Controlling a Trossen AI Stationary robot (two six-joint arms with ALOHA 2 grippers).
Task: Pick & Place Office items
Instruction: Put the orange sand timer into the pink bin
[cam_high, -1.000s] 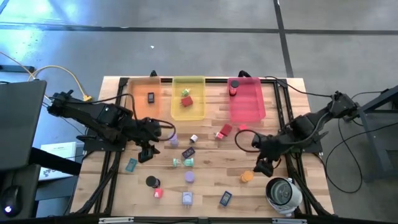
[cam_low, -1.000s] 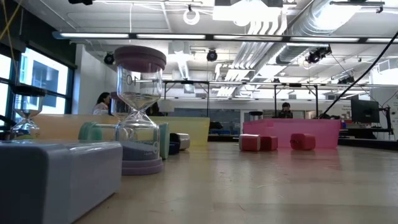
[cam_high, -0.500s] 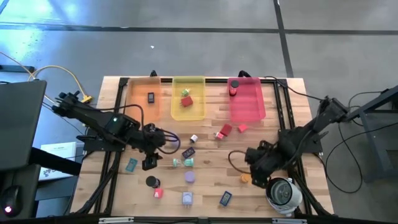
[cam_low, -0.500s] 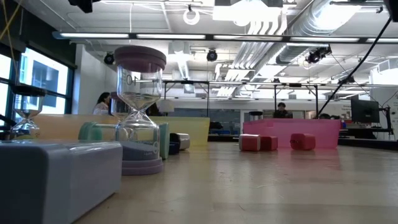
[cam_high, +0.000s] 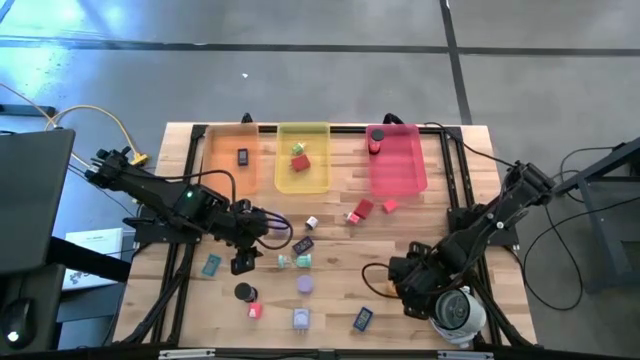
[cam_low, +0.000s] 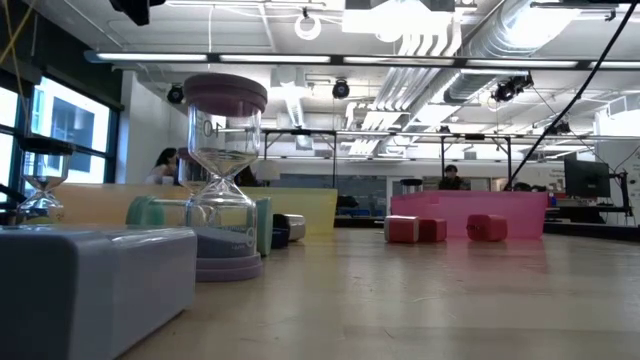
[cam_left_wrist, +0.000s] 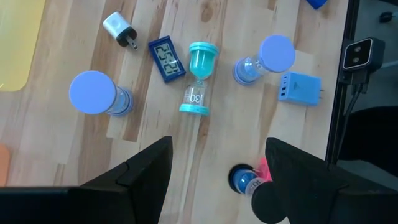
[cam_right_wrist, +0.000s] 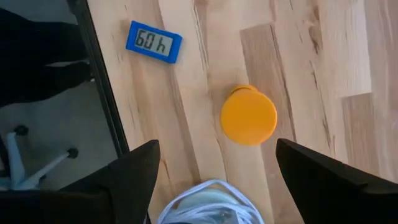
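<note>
Small office items lie scattered on the wooden table (cam_high: 340, 250). My left gripper (cam_left_wrist: 217, 186) hangs open above bare table, left of a teal sand timer (cam_left_wrist: 199, 78), which lies on its side beside a dark blue clock (cam_left_wrist: 166, 59). A lavender timer (cam_left_wrist: 96, 96) stands on its base. In the high view the left gripper (cam_high: 243, 263) is left of centre. My right gripper (cam_right_wrist: 227, 186) is open above an orange round piece (cam_right_wrist: 249, 116) near the front right. In the high view the right gripper (cam_high: 402, 290) hides that piece.
Orange (cam_high: 232, 160), yellow (cam_high: 302, 175) and pink (cam_high: 397, 175) trays line the far edge, each with one or two items inside. A large white round device (cam_high: 455, 310) sits close to the right gripper. A blue clock (cam_right_wrist: 153, 42), a blue charger (cam_left_wrist: 300, 88) and red cubes (cam_high: 360, 211) lie around.
My right gripper has swung toward the table's near edge and a little to the left. It has come down and rolled, and now hangs over the orange piece. My left gripper has shifted slightly toward the near edge. Nothing on the table has moved.
</note>
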